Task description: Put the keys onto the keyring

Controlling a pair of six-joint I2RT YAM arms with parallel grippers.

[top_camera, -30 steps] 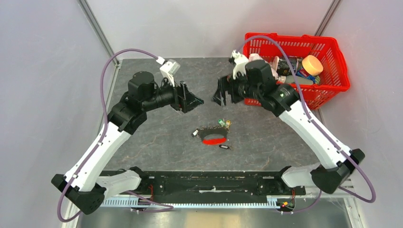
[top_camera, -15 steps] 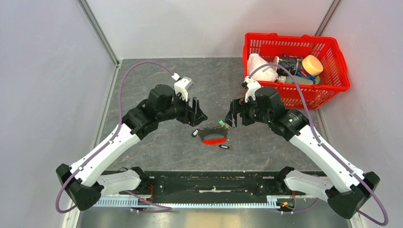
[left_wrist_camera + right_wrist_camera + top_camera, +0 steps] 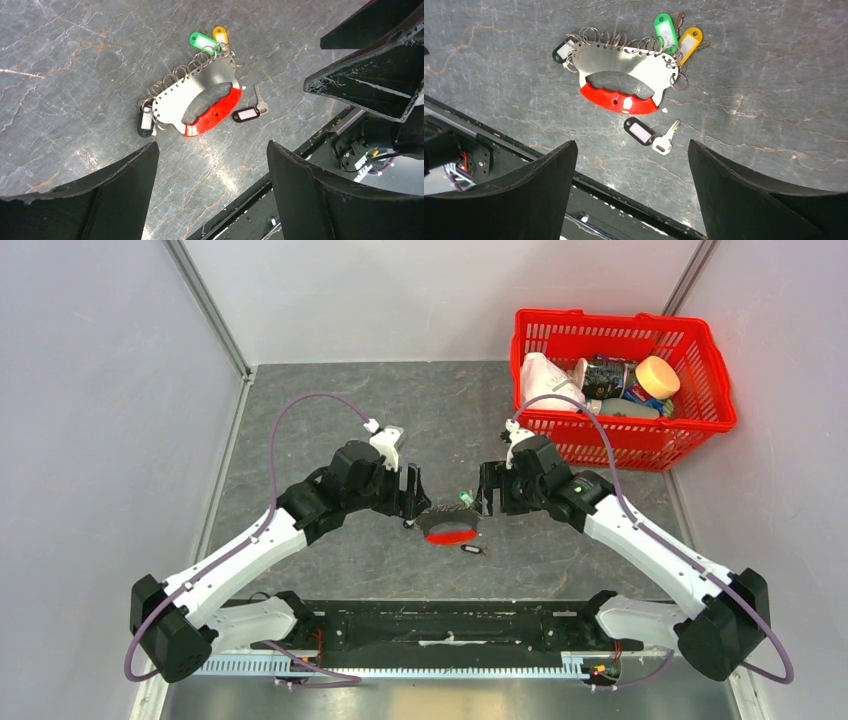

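I have both arms low over the dark table (image 3: 330, 410), one on either side of the keyring (image 3: 624, 65). Here it is a flat metal plate with a red grip (image 3: 619, 102) and a row of small wire rings along its curved edge. The left gripper (image 3: 212, 150) and the right gripper (image 3: 631, 147) are both spread wide and hold nothing. As I read it, the job is partly done. A green-tagged key (image 3: 665, 30) and a yellow-tagged key (image 3: 689, 40) sit at one end of the row and a black-tagged key (image 3: 561, 50) at the other. All three look hooked on, though I cannot confirm each loop. One loose key (image 3: 651, 136), silver with a black tag, lies on the table just beside the red grip, apart from the plate. That one is left to pick up and thread on.
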